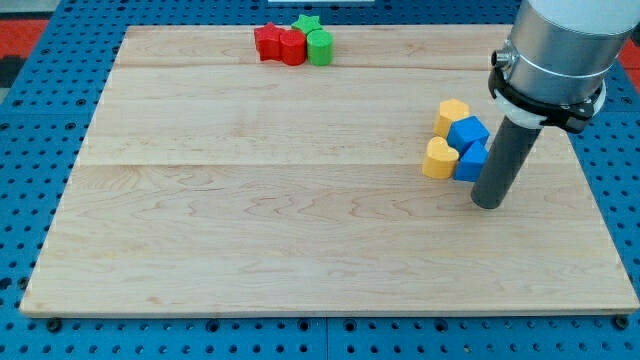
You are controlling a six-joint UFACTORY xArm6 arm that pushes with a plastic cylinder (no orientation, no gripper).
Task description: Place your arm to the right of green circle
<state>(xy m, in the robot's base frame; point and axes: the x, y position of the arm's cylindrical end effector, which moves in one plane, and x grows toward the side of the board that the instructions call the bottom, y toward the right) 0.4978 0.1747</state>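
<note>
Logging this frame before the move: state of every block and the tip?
My tip: on board, beside blue blocks' right.
Green circle block: view's top, touching red blocks.
Green star block: behind cluster.
Two red blocks: side by side.
Two yellow blocks, two blue blocks: clustered.

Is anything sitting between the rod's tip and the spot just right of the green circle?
Nothing visible blocks it. My tip sits at the view's right, beside the blue and yellow block cluster. The bare wooden board runs from there up-left to the round green block. The cluster lies just left of my tip, bordering that line.
</note>
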